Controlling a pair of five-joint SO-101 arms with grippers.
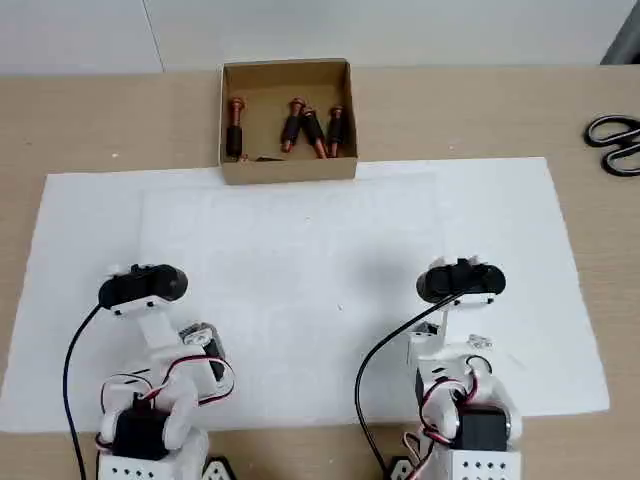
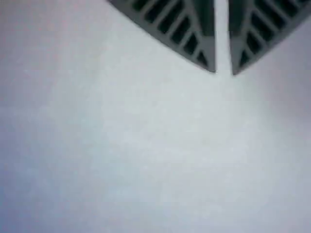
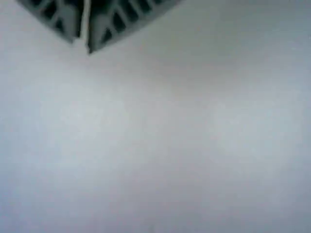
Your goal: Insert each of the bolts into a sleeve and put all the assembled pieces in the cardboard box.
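Status check, high view: cardboard box [image 1: 286, 172] sits at 12 o'clock on the table [image 1: 100, 120], touching the far edge of the white sheet [image 1: 300, 290].

- Five assembled pieces lie inside it, each a copper-coloured bolt through a dark sleeve. One [image 1: 236, 125] is at the box's 9 o'clock side. One lies along the near wall, mostly hidden by it. Three [image 1: 292, 125] [image 1: 315, 132] [image 1: 337, 128] are bunched toward 3 o'clock, the middle two touching or nearly so.
- Every bolt and sleeve I can see is in the box and already mated.
- Left arm [image 1: 143, 287] is folded back at 7 o'clock and right arm [image 1: 460, 282] at 5 o'clock, both well apart from the box.
- Left gripper [image 2: 222, 72]: fingers drawn close, a narrow strip of sheet showing between the tips, nothing held.
- Right gripper [image 3: 81, 44]: fingers nearly touching, only a hairline gap, nothing held.
- Scissors [image 1: 615, 143] lie off the sheet at 2 o'clock, unrelated to the work.

Judgement: task looks complete or very nearly so. Insertion and boxing appear done for all five pieces, and no step seems left beyond confirming the count.
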